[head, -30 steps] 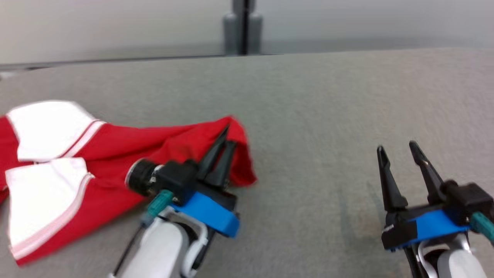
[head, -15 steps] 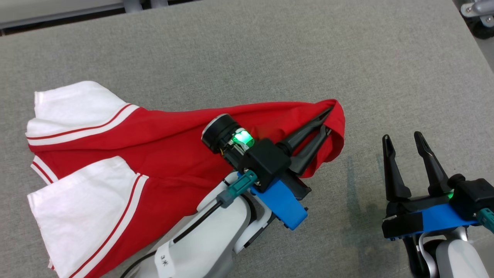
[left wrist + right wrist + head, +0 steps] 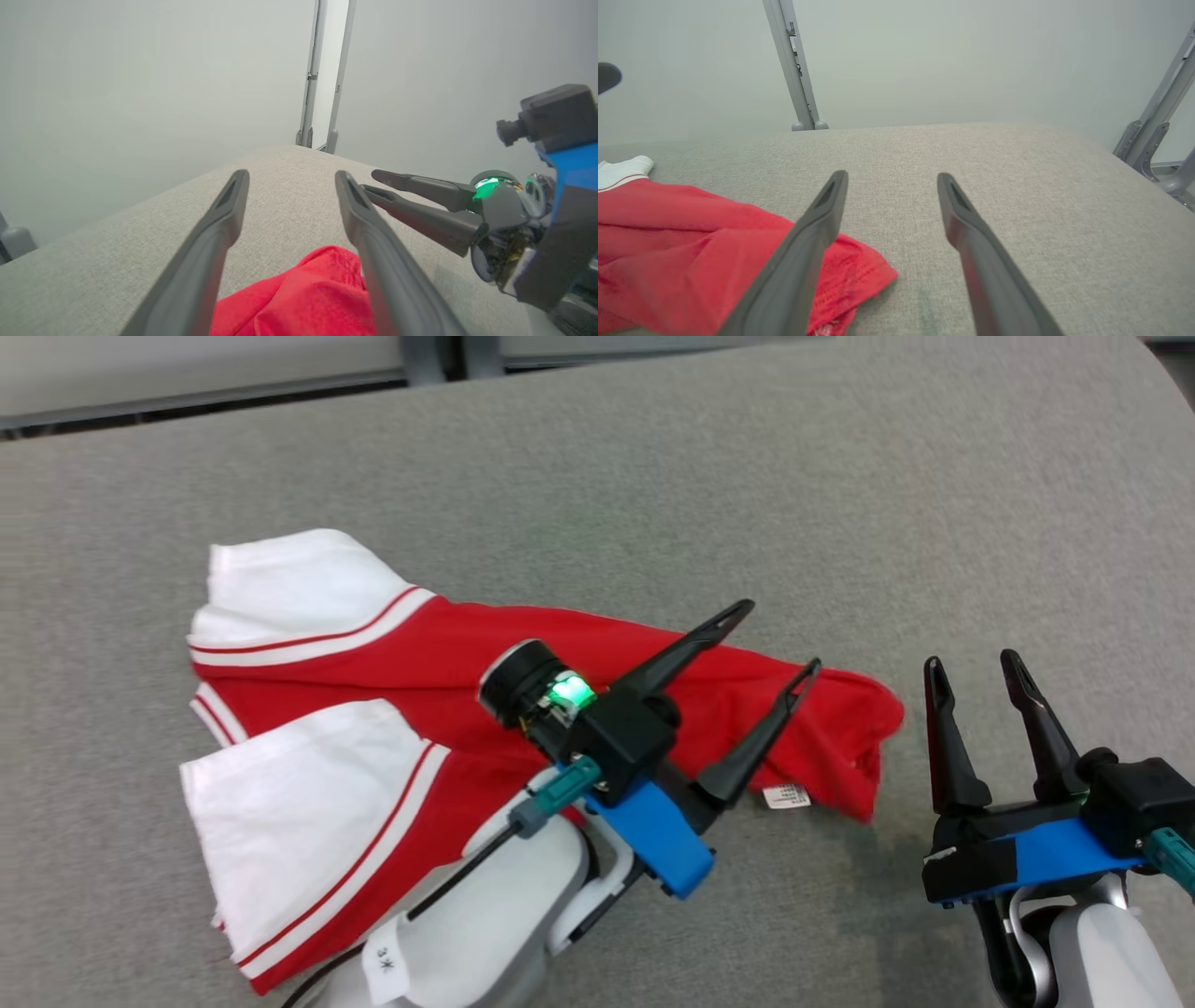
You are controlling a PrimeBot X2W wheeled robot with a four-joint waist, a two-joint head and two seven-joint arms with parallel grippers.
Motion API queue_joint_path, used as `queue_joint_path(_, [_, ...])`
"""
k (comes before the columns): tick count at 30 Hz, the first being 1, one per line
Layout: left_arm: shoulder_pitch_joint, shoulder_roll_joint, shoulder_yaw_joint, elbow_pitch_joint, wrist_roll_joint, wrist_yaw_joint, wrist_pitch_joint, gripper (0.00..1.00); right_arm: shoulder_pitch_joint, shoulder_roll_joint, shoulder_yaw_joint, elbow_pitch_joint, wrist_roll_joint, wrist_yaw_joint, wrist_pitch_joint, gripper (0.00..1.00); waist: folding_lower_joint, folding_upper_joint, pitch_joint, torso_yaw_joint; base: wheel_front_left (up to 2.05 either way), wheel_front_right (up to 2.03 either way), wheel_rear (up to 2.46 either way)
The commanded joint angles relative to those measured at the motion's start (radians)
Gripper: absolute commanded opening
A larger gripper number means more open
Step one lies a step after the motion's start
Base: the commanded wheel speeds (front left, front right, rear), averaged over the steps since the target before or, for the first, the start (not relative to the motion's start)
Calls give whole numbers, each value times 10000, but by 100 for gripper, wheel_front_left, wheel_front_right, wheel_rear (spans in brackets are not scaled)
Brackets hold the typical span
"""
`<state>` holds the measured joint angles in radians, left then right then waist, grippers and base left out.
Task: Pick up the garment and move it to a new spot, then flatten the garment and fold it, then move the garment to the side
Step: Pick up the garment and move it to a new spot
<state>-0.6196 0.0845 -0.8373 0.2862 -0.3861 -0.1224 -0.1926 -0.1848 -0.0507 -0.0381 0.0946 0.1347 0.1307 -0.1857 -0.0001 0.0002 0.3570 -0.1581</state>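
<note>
The garment [image 3: 448, 663] is a red shirt with white, red-striped sleeves, lying crumpled on the grey table [image 3: 653, 476]. Its red hem end [image 3: 850, 728] reaches toward the right, with a small white label [image 3: 786, 796] showing. My left gripper [image 3: 782, 637] hovers over that red end, open, fingers spread wide with nothing between them. In the left wrist view the red cloth [image 3: 308, 294] lies below the open left gripper [image 3: 289, 179]. My right gripper [image 3: 971, 665] stands open just right of the hem. In the right wrist view the red cloth [image 3: 682, 242] lies left of the right gripper [image 3: 891, 179].
Grey metal frame posts [image 3: 791, 70] stand beyond the table's far edge, and more frame legs [image 3: 1157, 135] at its right. The table's far side is bare grey fabric. My right gripper [image 3: 378, 182] also shows at the right of the left wrist view.
My left gripper has opened and let go of the red hem, which now lies on the table. The head camera has shifted. The right gripper stays open but has moved a little.
</note>
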Motion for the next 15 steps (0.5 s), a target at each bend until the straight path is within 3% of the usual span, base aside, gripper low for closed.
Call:
queue_joint_path(1, [92,125,89,-23,7,64,-53,100,-68,1,-3,-4,-66,1,30,100,1,-2,-55,56,0,0,0])
queue_joint_path(5, [468,472,597,-79,-157,547,-304,100,75,-1,-91,-71,-202,1,176,100,1,-2,-485,505,0,0,0])
queue_joint_path(9, [1159,1065,1722,41,-607,1308,-575,100,318,-2,-194,-267,-370,1,431,100,1,-2,-1010,1049,0,0,0])
queue_joint_path(15, [1956,1688,2997,111,-1114,1895,-697,100,581,-2,-218,-479,-476,1,694,100,1,-2,-1454,1520,0,0,0])
